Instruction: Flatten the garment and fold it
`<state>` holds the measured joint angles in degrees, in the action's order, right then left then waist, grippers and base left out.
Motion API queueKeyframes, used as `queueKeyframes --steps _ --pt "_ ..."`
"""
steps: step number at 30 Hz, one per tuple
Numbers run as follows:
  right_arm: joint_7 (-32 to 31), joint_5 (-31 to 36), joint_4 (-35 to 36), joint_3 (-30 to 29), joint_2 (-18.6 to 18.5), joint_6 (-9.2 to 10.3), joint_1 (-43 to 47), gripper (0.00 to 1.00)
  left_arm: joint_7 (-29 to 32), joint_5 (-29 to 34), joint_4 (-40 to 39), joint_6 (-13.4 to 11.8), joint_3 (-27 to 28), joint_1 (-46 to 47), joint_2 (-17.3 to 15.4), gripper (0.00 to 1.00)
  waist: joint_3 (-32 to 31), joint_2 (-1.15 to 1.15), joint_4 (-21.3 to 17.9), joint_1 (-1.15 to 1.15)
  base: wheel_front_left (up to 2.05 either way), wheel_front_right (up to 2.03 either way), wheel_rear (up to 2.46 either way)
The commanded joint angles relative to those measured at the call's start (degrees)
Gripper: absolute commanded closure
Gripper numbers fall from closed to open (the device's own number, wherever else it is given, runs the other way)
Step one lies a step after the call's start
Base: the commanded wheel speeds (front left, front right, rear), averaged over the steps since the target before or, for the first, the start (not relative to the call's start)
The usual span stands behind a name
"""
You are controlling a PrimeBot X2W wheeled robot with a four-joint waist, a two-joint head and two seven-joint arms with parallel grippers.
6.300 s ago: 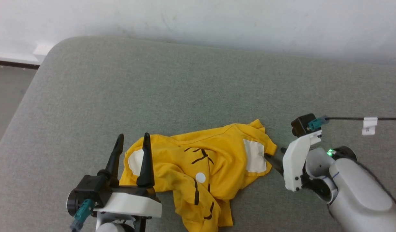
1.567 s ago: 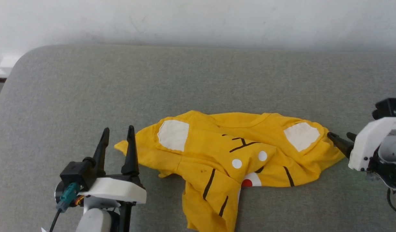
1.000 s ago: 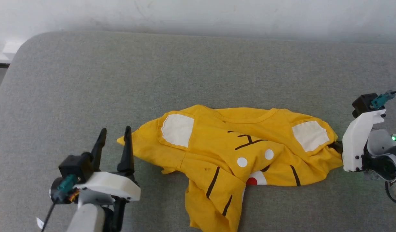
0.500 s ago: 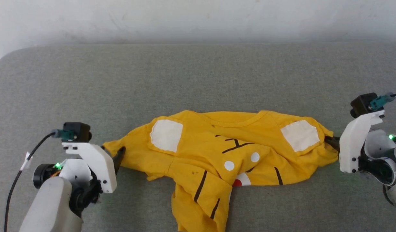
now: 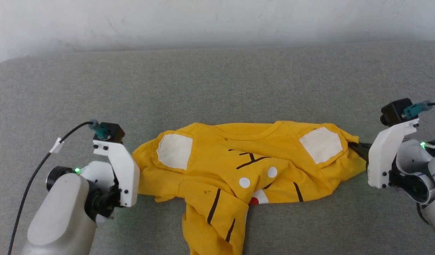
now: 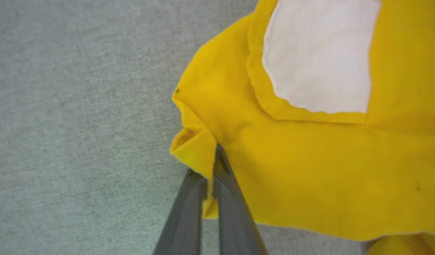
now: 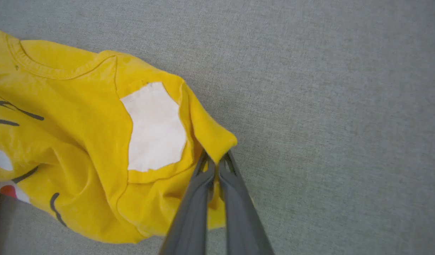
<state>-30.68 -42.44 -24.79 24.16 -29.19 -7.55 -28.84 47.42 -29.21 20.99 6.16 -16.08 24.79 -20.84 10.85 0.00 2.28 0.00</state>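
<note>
The garment point(image 5: 246, 166), a bright yellow T-shirt, lies print side up on the grey surface, stretched sideways between both arms. Its lower part is bunched toward the near edge. White patches sit on its left sleeve point(image 5: 174, 151) and right sleeve point(image 5: 320, 144). My left gripper point(image 5: 136, 171) is at the left sleeve's tip. In the left wrist view the left gripper point(image 6: 212, 161) is shut on a yellow fold of the garment point(image 6: 309, 159). My right gripper point(image 5: 357, 150) is at the right sleeve end. In the right wrist view the right gripper point(image 7: 215, 161) is shut on the garment point(image 7: 79, 141).
The grey cloth-covered surface point(image 5: 217, 81) stretches wide behind the shirt up to a white wall point(image 5: 217, 21). Its rounded left corner point(image 5: 5, 65) shows at far left. A black cable point(image 5: 37, 170) loops from my left wrist.
My left gripper has swung in to the left sleeve tip and shut on it. The right gripper has shut on the right sleeve. The head camera has shifted.
</note>
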Motion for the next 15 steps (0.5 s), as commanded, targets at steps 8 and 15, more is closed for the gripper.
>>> queueKeyframes --steps 8,15 --pt "7.3 3.8 4.2 -2.5 -4.3 0.06 -3.3 1.0 -8.2 4.5 -7.1 0.4 0.5 5.4 -2.7 1.0 -4.6 0.0 -0.4 0.0 0.0 0.0 0.0" --pt "10.6 6.9 2.4 -4.2 -5.7 0.06 -12.7 1.0 -17.5 10.0 -5.6 -0.3 1.6 16.3 -5.1 1.0 -4.9 0.0 -2.8 0.0 0.0 0.0 0.0"
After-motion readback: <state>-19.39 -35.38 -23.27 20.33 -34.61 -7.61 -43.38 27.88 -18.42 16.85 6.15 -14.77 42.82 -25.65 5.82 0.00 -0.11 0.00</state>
